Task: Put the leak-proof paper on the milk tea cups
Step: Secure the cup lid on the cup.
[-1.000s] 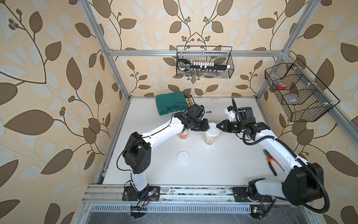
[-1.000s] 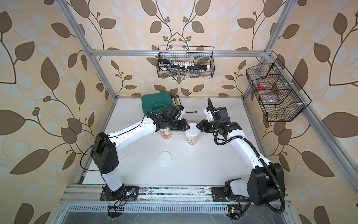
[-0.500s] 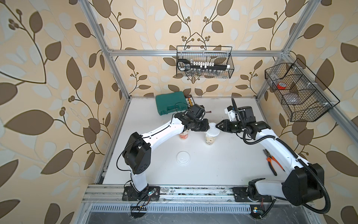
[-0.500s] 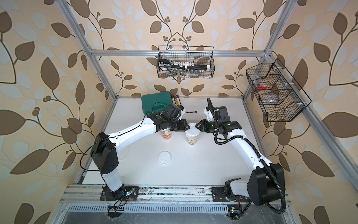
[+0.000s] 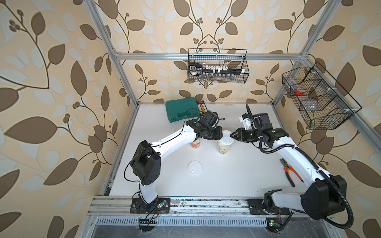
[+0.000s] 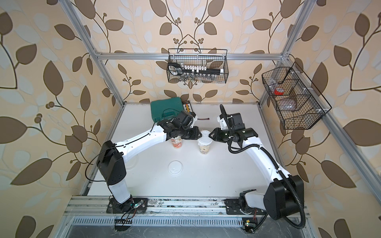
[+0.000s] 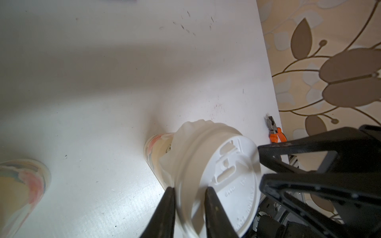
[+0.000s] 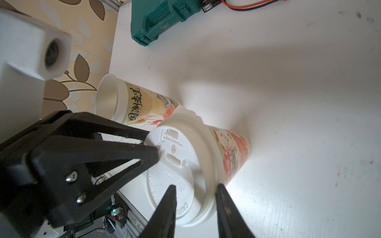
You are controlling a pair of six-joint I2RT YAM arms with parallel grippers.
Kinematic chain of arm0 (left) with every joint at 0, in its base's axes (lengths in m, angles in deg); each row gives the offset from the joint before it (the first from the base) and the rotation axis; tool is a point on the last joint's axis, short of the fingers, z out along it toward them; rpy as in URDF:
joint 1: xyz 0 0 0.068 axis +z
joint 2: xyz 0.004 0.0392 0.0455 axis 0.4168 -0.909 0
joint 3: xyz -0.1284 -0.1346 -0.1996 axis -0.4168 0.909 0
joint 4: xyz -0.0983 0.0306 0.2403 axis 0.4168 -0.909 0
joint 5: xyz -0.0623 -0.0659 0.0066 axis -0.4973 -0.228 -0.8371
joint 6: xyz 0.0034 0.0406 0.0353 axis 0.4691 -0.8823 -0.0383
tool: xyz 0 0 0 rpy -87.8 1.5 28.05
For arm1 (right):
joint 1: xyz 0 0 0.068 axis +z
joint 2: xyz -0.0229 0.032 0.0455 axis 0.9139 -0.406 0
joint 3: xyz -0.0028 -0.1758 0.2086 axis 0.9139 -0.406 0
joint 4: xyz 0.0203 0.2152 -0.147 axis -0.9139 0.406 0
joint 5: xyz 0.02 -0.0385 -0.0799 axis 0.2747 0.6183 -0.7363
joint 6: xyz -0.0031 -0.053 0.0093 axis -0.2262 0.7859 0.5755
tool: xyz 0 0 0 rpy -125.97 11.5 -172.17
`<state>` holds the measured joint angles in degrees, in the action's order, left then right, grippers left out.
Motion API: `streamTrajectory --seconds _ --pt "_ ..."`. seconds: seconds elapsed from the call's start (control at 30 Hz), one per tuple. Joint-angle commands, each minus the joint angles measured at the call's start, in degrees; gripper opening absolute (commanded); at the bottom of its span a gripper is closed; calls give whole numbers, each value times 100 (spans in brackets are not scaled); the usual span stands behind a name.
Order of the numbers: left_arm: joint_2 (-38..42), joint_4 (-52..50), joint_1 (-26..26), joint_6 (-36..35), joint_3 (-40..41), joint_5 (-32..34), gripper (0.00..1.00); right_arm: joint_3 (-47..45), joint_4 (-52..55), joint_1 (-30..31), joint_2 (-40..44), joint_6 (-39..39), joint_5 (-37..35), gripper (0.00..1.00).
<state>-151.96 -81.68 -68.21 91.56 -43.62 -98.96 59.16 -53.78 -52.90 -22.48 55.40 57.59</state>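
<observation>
Scene: I am a two-armed robot at a white table (image 5: 237, 175), and both arms reach in to meet at one cup near the middle.
Lidded cup (image 5: 223, 148): it stands upright with a white plastic lid (image 5: 226, 140) on its mouth.
Thin film (image 7: 185, 127): it is caught between the lid and the cup mouth. Its edge sticks out below the lid as a crumpled, wavy white skirt down the cup's side, seen from both wrists.
Left gripper (image 7: 190, 189): its two black fingers are pinching the lid's rim, one on the lid's top and one against its outer edge.
Right gripper (image 8: 195, 186): it sits at the opposite side of the same lid, fingers parted astride the rim – one over the top, one outside. I cannot tell whether they press on it.
Both grippers together: in both top views their tips face each other across the lid, one on each side.
Open cup (image 8: 144, 103): it stands upright just beside the lidded cup on my left, partly under my left forearm – mouth uncovered.
Round white disc (image 5: 194, 168): it lies flat on the table nearer my bases, well apart from both cups. I cannot tell whether it is a lid or film.
Green case (image 5: 182, 110): it lies at the far edge, behind my left arm.
Pliers (image 5: 290, 172): orange-handled, they lie by my right arm.
</observation>
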Motion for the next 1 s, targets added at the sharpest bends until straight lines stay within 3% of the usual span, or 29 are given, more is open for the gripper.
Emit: streamTrajectory --seconds 0.0,0.1,0.97 --pt "-358 -1009 -81 -64 186 308 26 133 189 52 137 50 -90 28" --pt "-369 -1009 -90 -56 168 308 26 46 191 57 124 24 -73 23" --pt "-420 -939 -145 -21 318 258 25 -889 -8 109 160 -189 -38 23"
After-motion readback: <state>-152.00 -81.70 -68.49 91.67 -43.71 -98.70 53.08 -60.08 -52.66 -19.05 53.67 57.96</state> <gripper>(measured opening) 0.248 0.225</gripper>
